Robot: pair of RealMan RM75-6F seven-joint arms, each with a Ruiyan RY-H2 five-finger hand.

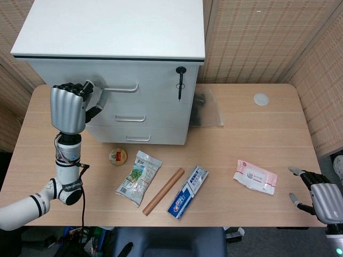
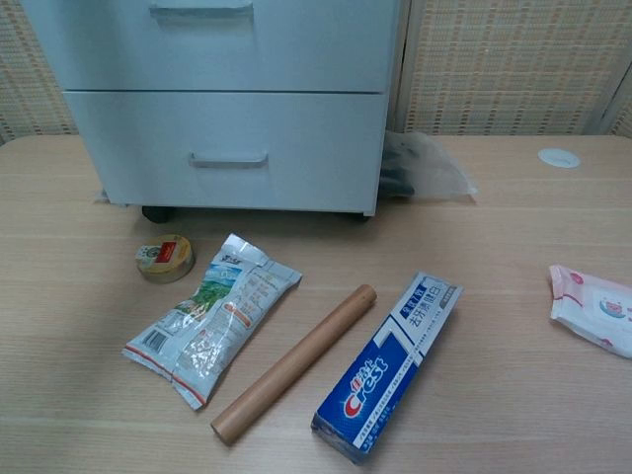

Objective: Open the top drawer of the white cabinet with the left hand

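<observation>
The white cabinet [image 1: 112, 32] stands at the table's back left, its lower drawers also showing in the chest view [image 2: 227, 118]. Its top drawer [image 1: 155, 77] looks closed and carries a curved silver handle [image 1: 120, 88]. My left hand [image 1: 68, 107] is raised at the drawer's left side, back toward the camera, with its fingers curled around the handle's left end. A black key [image 1: 180, 81] hangs from the lock at the drawer's right. My right hand [image 1: 321, 199] hovers above the table's front right corner, fingers apart and empty. Neither hand appears in the chest view.
In front of the cabinet lie a small round tin [image 1: 118, 156], a snack packet [image 1: 139, 176], a wooden roller [image 1: 163, 190] and a toothpaste box [image 1: 188, 191]. A wipes pack [image 1: 255, 176] lies to the right, a white lid [image 1: 261, 99] further back, and a plastic bag [image 1: 206, 110] beside the cabinet.
</observation>
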